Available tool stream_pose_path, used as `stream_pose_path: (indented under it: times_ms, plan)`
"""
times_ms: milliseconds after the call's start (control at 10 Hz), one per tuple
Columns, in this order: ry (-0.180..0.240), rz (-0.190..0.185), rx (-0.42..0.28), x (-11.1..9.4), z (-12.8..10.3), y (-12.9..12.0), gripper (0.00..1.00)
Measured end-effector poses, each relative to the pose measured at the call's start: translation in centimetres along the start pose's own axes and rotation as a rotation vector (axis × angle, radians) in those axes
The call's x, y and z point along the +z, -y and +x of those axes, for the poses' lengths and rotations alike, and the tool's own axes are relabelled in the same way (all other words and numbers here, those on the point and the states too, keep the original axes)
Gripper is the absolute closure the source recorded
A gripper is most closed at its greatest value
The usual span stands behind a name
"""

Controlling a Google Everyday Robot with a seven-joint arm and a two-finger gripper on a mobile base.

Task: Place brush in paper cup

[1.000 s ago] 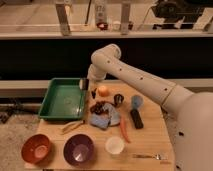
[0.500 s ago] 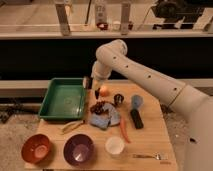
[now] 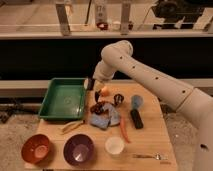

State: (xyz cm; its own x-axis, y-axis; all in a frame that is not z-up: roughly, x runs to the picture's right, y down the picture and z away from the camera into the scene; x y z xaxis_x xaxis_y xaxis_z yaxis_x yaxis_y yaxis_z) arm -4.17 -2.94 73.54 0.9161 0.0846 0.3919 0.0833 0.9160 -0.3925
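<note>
Hovering beside the green tray (image 3: 62,100), the hand (image 3: 90,84) is pinched together.

gripper (image 3: 91,84) by tray (image 3: 62,97) corner, paper cup (image 3: 114,145) nearer

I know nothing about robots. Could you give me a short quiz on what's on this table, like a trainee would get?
1. True or false: the small white paper cup stands inside the green plastic tray.
2. What sits just left of the paper cup, as the camera sees it? A. round purple bowl B. blue-grey cup C. flat black block
3. Fill in: the robot's shut two-finger gripper hangs at the tray's ____ edge, as the camera sees it.
Key: 1 false, it stands on the wooden table. 2 A. 3 right.
</note>
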Motion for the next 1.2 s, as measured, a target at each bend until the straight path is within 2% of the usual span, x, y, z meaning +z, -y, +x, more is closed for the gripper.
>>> stream_pose_path:
  times_ms: [600, 1000, 1200]
  plan:
    - [0.043, -0.022, 0.021, -2.1, -0.6, -2.8, 1.0]
    - [0.098, -0.017, 0.069, -3.3, 0.1, -4.4, 1.0]
    - [0.11, -0.005, 0.097, -4.2, 0.8, -5.3, 1.0]
